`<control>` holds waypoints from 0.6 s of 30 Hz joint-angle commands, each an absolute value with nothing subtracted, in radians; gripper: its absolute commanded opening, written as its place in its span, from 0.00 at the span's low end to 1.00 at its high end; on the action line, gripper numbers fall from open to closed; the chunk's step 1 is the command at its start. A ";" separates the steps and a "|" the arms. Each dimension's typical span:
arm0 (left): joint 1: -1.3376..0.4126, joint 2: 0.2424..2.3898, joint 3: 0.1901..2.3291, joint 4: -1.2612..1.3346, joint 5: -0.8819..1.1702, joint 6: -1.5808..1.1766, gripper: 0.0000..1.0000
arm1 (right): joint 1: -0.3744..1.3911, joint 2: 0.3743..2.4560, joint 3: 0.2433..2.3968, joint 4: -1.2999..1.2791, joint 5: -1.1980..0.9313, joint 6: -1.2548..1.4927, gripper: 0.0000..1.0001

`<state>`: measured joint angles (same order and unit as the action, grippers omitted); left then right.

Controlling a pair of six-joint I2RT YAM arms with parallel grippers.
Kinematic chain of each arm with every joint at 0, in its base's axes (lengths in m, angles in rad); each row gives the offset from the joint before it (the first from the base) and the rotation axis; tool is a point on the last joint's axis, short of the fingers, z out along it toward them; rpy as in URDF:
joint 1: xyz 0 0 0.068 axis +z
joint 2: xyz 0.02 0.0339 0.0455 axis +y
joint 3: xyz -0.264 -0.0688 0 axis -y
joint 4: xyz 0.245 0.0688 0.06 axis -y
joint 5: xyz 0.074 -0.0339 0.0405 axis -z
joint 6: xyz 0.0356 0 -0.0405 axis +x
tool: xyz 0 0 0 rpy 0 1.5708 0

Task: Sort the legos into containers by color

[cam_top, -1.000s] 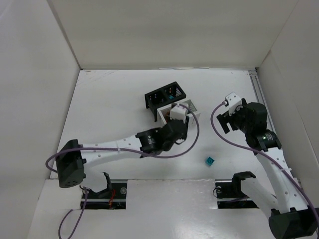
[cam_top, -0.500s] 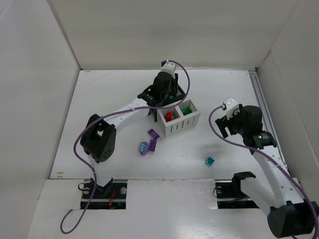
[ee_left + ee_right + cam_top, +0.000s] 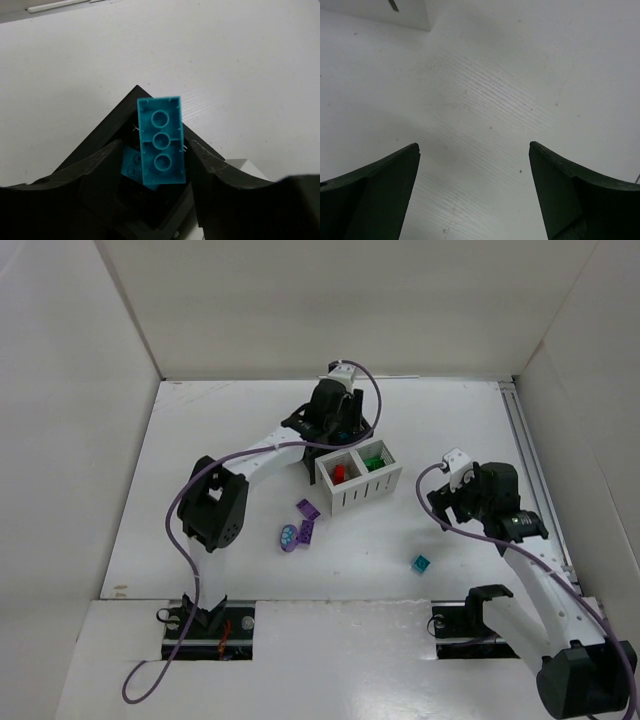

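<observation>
The left tool (image 3: pixel 155 146), shut a second ago, has been swung over the black bin (image 3: pixel 114 122) and slightly parted. The teal brick (image 3: pixel 161 142) is seen loose between its fingers (image 3: pixel 107 175), judged released onto another teal piece (image 3: pixel 131 165). The right tool (image 3: pixel 474 145) is held wide, empty.

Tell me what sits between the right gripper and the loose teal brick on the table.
Nothing: the top view shows only bare table between the right gripper and the teal brick.
</observation>
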<state>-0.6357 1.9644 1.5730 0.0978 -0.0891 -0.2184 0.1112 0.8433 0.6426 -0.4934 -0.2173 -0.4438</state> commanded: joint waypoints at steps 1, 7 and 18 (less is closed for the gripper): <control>-0.641 1.885 1.554 0.130 -0.043 -0.221 0.53 | 0.106 0.804 0.609 -0.459 -0.264 -0.408 0.94; -0.641 1.812 1.480 0.152 -0.031 -0.230 0.72 | 0.106 0.707 0.560 -0.492 -0.298 -0.365 0.96; -0.664 1.461 1.186 0.081 -0.034 -0.350 1.00 | 0.230 0.638 0.433 -0.525 -0.288 -0.212 0.99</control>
<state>-0.6449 1.5955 1.2663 0.0891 -0.0441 -0.2836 0.1829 0.6308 0.4732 -0.5262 -0.2726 -0.2916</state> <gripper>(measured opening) 0.992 0.984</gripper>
